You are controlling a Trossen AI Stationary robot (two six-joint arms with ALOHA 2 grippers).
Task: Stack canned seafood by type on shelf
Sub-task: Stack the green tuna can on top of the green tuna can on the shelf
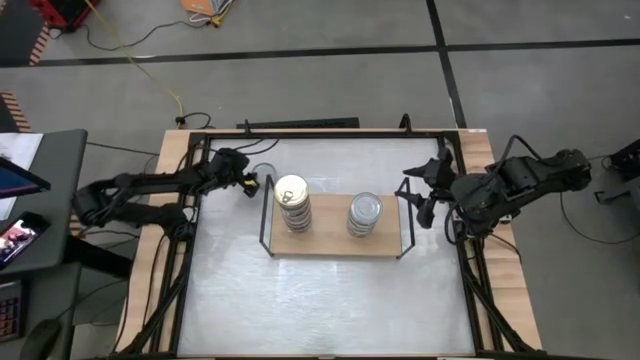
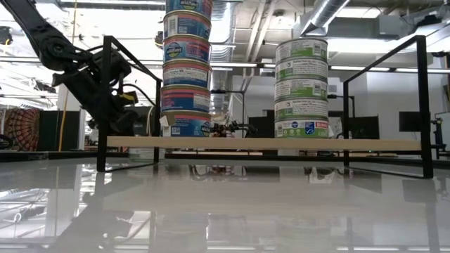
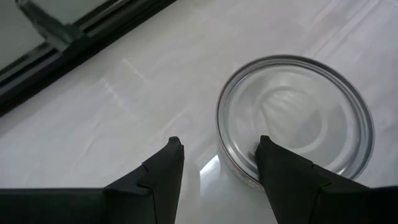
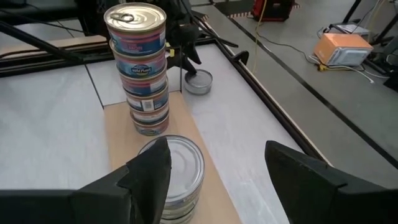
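With one silver tin (image 3: 295, 118) left off the shelf (image 1: 335, 243), left gripper (image 3: 217, 163) spread beside it needs centering, then closing.

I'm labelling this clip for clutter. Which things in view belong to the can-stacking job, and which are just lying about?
Job:
- gold-lid tin stack
- silver-lid tin stack
- loose silver tin, at the left gripper
- shelf

Lying about:
- orange box on the floor
- yellow cable
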